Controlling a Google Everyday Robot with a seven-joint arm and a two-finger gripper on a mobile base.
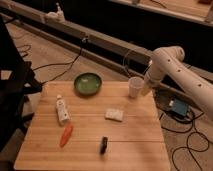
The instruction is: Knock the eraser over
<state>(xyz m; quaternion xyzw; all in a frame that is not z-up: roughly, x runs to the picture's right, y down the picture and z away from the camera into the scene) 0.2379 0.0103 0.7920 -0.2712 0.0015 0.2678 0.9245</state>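
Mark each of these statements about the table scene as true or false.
1. The eraser sits near the front edge of the table, to the right of the carrot in the picture. True.
2. The gripper is touching the eraser. False: it is beside the white cup at the table's far right side, well apart from the eraser.
3. The carrot is inside the green bowl. False: it lies on the table, nearer the front.
4. The white pad lies roughly between the white cup and the eraser. True.
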